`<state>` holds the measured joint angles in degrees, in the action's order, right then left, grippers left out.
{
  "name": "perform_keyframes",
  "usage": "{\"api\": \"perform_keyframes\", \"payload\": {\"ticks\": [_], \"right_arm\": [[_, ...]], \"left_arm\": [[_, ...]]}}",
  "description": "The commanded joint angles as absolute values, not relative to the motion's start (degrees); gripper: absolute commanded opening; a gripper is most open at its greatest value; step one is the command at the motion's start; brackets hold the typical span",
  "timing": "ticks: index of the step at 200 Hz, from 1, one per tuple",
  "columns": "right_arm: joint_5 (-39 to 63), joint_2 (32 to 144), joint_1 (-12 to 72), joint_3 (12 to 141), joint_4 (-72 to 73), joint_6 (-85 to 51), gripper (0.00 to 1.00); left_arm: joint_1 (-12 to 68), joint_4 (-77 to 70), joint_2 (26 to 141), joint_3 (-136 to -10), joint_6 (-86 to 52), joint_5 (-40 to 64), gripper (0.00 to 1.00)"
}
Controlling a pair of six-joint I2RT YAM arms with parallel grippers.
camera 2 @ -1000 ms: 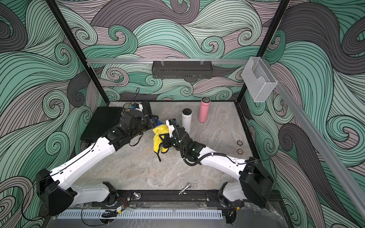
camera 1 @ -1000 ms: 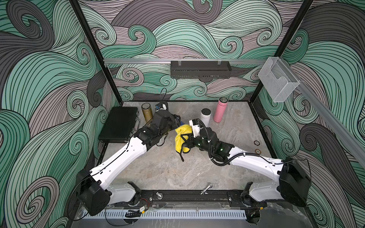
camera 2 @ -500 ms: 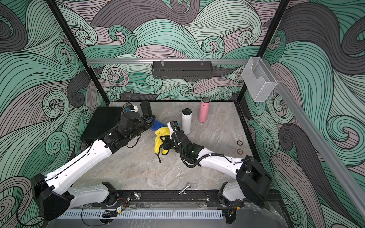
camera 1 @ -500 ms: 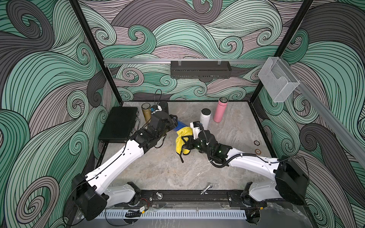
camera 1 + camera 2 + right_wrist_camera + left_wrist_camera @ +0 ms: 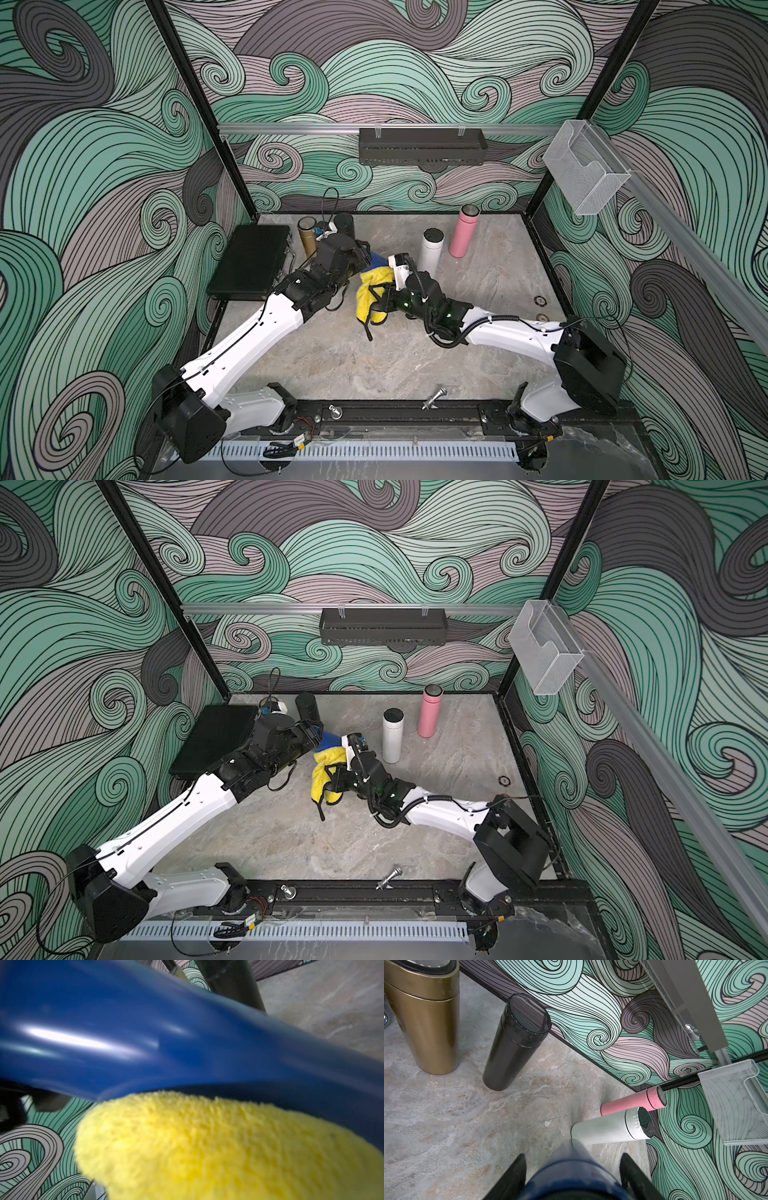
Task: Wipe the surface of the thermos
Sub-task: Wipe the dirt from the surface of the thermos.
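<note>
A blue thermos (image 5: 377, 261) (image 5: 330, 739) is held off the table, tilted, with my left gripper (image 5: 360, 258) (image 5: 573, 1156) shut on it; its black fingers (image 5: 517, 1169) flank the blue body (image 5: 571, 1169). My right gripper (image 5: 380, 297) (image 5: 334, 780) is shut on a yellow cloth (image 5: 371, 291) (image 5: 323, 773). In the right wrist view the fluffy cloth (image 5: 207, 1147) presses against the glossy blue thermos wall (image 5: 166, 1032) and hides the right jaws. Part of the cloth hangs down toward the table.
Gold (image 5: 306, 241), black (image 5: 345, 224), white (image 5: 430, 251) and pink (image 5: 464, 230) thermoses stand at the back of the table. A black case (image 5: 253, 262) lies at the left edge. A bolt (image 5: 434, 401) and small rings (image 5: 539, 300) lie front and right.
My left arm has moved slightly to the left with the blue thermos, uncovering the black thermos behind it. My right gripper with the cloth has shifted a little to the left against the thermos.
</note>
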<state>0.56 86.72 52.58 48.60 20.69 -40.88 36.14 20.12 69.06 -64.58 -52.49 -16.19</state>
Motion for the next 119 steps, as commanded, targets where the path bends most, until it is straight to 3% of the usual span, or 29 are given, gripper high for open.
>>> {"api": "perform_keyframes", "payload": {"ticks": [1, 39, 62, 96, 119], "right_arm": [[1.6, 82.6, 50.5, 45.2, 18.2, -44.4, 0.0], [1.3, 72.9, 48.8, 44.4, 6.6, -43.8, 0.0], [8.3, 69.0, 44.4, 44.8, 7.6, -45.7, 0.0], [27.1, 75.0, 39.8, 54.4, 7.2, -47.6, 0.0], [33.1, 79.7, 40.0, 56.9, 10.5, -49.8, 0.0]], "left_arm": [[36.8, 19.7, 65.4, -65.2, -47.0, -14.9, 0.0], [36.6, 23.1, 64.9, -64.6, -36.3, -13.2, 0.0], [36.6, 23.2, 65.2, -64.3, -28.7, -7.6, 0.0], [36.6, 14.4, 62.2, -58.4, -21.2, -1.0, 0.0], [36.6, 14.6, 62.6, -58.6, -18.8, -0.4, 0.0]]}}
